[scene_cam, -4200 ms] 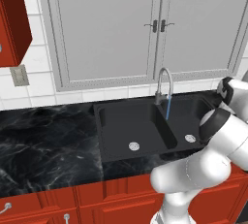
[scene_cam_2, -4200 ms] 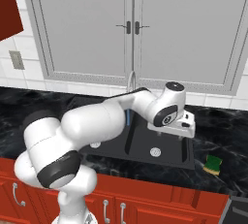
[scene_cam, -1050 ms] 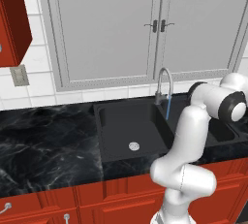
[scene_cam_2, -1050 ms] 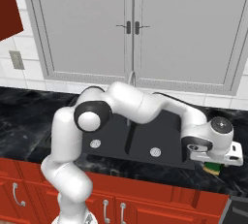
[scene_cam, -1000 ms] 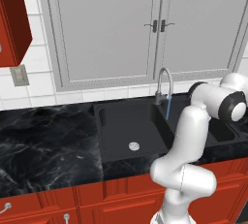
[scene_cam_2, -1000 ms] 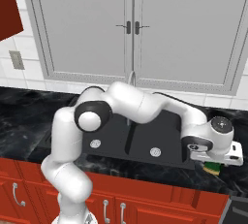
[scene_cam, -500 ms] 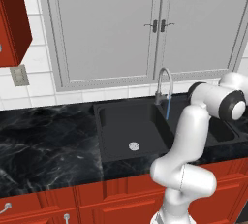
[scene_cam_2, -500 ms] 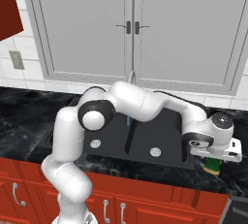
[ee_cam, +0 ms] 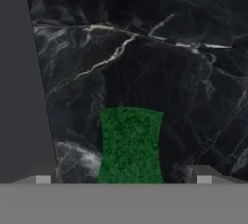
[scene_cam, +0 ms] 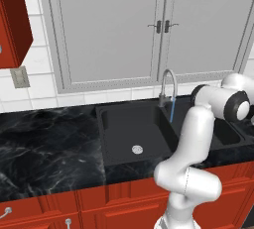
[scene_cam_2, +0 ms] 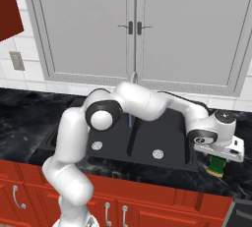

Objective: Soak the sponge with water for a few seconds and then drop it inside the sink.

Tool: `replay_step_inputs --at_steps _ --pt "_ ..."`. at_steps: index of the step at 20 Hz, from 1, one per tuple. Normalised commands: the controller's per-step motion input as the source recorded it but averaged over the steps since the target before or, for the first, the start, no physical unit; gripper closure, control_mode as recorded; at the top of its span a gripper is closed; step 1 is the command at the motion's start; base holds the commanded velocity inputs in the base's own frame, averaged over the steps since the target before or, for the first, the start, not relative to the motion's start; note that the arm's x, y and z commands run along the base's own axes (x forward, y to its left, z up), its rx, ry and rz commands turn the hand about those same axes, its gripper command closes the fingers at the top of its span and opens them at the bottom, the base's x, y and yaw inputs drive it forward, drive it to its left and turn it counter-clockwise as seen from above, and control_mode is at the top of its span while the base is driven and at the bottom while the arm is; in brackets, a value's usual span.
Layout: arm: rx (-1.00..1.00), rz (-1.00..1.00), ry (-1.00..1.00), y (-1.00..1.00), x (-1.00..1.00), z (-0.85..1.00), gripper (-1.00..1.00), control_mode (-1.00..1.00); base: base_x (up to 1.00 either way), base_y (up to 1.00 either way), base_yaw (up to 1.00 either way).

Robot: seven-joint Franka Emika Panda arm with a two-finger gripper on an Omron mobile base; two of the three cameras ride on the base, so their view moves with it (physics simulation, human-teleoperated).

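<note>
Compared with four seconds ago, the arm is reaching much farther right, past the sink (scene_cam: 134, 129).

Left base view: the water (scene_cam: 172, 110) is running from the faucet (scene_cam: 167, 85) into the black basin.

Right base view: the pincer (scene_cam_2: 219, 156) is hanging right over the sponge (scene_cam_2: 215, 165), which is lying on the dark surface (scene_cam_2: 29, 110) just beside the sink's right edge.

Hand view: the fingers (ee_cam: 42, 179) are standing wide apart on both sides of the green sponge, not gripping it.
</note>
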Motion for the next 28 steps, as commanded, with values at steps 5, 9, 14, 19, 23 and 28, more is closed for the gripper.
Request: replay_step_inputs --at_steps 5,9,14,19,23,28 --pt "0.1 0.0 0.0 -0.22 0.02 -0.31 -1.0 -1.0 0.0 0.0 0.0" --pt "0.12 0.0 0.0 -0.16 -0.01 -0.15 -1.0 -1.0 0.0 0.0 0.0" --pt "0.05 0.0 0.0 -0.06 0.0 -0.01 -1.0 -1.0 0.0 0.0 0.0" --pt "0.0 0.0 0.01 0.0 0.0 0.0 -1.0 -1.0 0.0 0.0 0.0" --pt "-0.02 0.0 0.03 0.0 0.0 0.0 -1.0 -1.0 0.0 0.0 0.0" --pt "0.0 0.0 0.03 0.0 0.0 -0.01 -1.0 -1.0 0.0 0.0 0.0"
